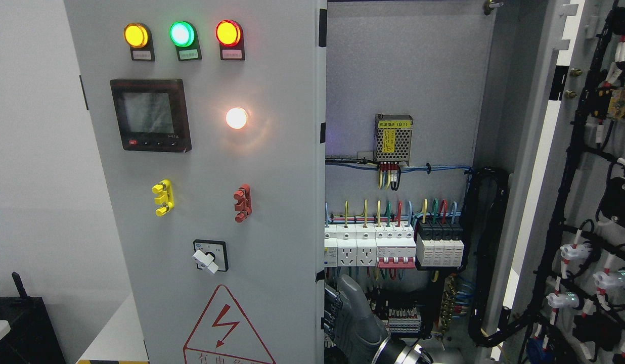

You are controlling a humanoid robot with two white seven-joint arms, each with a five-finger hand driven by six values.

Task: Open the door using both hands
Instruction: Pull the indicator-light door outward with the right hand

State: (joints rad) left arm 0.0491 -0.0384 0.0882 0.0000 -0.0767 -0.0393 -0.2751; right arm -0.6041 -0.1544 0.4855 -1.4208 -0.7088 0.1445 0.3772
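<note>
The grey electrical cabinet has two doors. The left door (272,212) is closed or nearly so and carries four lamps, a meter, switches and a warning triangle. The right door (570,202) stands swung wide open at the right, with wiring on its inner face. My right hand (343,316) comes up from the bottom edge, just right of the middle. Its fingers (333,308) curl against the left door's free edge (322,283), low down. The left arm is out of view.
Inside the cabinet are rows of breakers (393,245), a small power supply (393,138) and a black cable bundle (487,253) along the right. A white wall is at the left, with a black box (24,323) at the lower left.
</note>
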